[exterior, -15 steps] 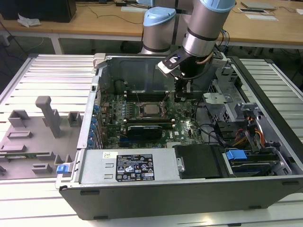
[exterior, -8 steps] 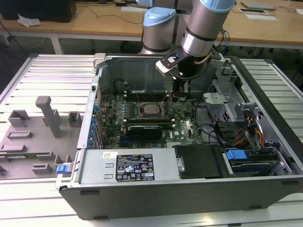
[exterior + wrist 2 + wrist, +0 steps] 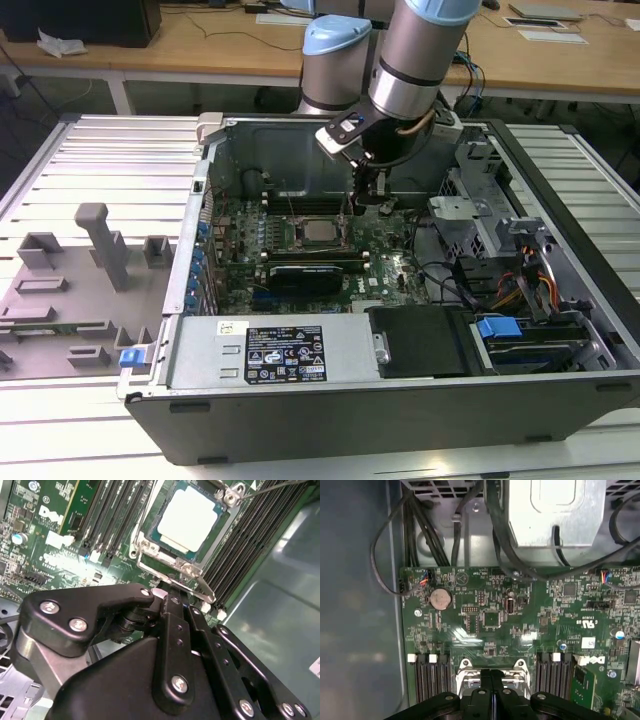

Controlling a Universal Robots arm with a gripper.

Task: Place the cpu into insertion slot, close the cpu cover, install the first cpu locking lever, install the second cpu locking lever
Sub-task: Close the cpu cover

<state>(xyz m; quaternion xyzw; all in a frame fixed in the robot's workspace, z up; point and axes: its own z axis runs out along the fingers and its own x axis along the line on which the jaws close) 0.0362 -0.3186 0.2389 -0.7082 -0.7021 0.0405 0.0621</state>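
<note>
Cpu is seated flat in insertion slot; cpu cover is still raised beside it. Gripper fingers are seen pressed together, nothing between them, just beside the cover's edge. Cover is judged thin, stiff and springy: to be pressed at its frame, never on the fragile chip.

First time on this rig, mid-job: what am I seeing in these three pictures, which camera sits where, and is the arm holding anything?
The exterior view comes from a camera off the arm: a grey-and-blue robot arm reaches down into an open black computer case lying on a slatted metal table. Both wrist views come from cameras riding on the arm, looking past its black gripper at the green motherboard. In the second wrist view the small square silver-topped cpu lies seated in the board, the thin silver cpu cover standing open beside it. The fingers are shut together beside it, with nothing visible between them.
</note>
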